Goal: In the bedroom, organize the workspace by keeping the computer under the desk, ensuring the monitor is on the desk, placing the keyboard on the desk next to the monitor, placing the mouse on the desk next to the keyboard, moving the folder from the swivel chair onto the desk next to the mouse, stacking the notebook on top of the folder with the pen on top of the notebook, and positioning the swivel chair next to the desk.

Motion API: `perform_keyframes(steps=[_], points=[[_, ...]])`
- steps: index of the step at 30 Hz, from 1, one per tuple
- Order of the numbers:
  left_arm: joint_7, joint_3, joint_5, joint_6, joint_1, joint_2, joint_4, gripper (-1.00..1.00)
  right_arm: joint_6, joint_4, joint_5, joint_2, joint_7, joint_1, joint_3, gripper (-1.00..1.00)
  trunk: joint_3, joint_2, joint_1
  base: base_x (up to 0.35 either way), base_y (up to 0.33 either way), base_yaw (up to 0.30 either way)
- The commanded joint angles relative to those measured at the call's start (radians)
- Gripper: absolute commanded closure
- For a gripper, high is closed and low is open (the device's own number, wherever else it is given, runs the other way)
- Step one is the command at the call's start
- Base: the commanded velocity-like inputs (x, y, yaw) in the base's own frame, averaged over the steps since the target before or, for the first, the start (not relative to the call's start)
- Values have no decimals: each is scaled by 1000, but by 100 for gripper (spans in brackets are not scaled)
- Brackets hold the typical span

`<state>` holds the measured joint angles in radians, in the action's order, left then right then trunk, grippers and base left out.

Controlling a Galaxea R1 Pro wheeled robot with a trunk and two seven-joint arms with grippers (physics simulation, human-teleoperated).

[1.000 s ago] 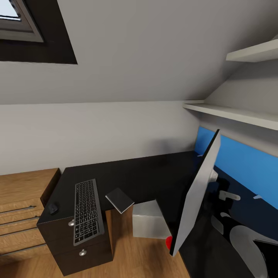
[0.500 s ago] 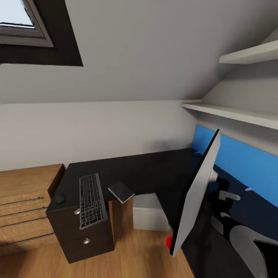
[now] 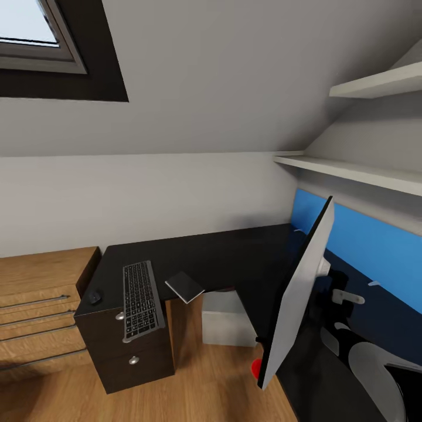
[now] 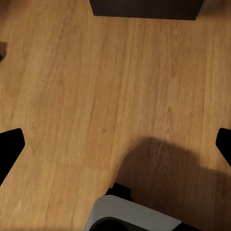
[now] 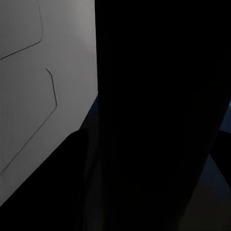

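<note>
Desk (image 3: 234,258): L-shaped black top w/ blue back panel; one wing runs along the far wall, the other comes toward the robot at right. Drawer unit (image 3: 126,351) under the left end.

Monitor (image 3: 296,302): big, pale back showing, tilted, seen nearly edge-on over the right wing. Can't tell if the stand rests on the top or if it's being carried. Right wrist view is nearly black w/ a pale grey panel (image 5: 38,91), prob. the monitor back pressed close, so the right arm is the nearer one. Right pincer: can't tell if clenched or released.

Computer (image 3: 225,319): light-grey box on the wood floor (image 3: 205,387), in the nook under the desk corner.

Keyboard (image 3: 142,299): on the left end, long axis pointing from wall toward room, front edge overhanging the drawers.

Notebook (image 3: 184,287): just right of keyboard, corner sticking off the desk edge.

Mouse (image 3: 94,297): just left of keyboard, near the desk's end.

Left pincer: fingertips (image 4: 10,144) spread wide at the view's edges over bare floor, released, holding nothing.

Judgement: monitor goes down first; the other desk items lie well off to the robot's left.
</note>
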<state>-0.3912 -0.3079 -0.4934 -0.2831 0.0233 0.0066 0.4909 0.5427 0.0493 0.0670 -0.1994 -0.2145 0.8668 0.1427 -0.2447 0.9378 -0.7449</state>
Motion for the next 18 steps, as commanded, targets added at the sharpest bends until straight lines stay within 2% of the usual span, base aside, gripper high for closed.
perform_keyframes(steps=[1,8,18], points=[[-8,-8,-8,-4,0,1,2,-100,6,0,7,0,3,1,1,100,-1,1,0,0,0,0],[-8,-7,-8,-4,0,1,2,-100,6,0,7,0,3,1,1,100,-1,1,0,-33,17,0],[-8,-8,-8,-4,0,1,1,-100,6,0,7,0,3,1,1,100,-1,1,0,-272,101,0]])
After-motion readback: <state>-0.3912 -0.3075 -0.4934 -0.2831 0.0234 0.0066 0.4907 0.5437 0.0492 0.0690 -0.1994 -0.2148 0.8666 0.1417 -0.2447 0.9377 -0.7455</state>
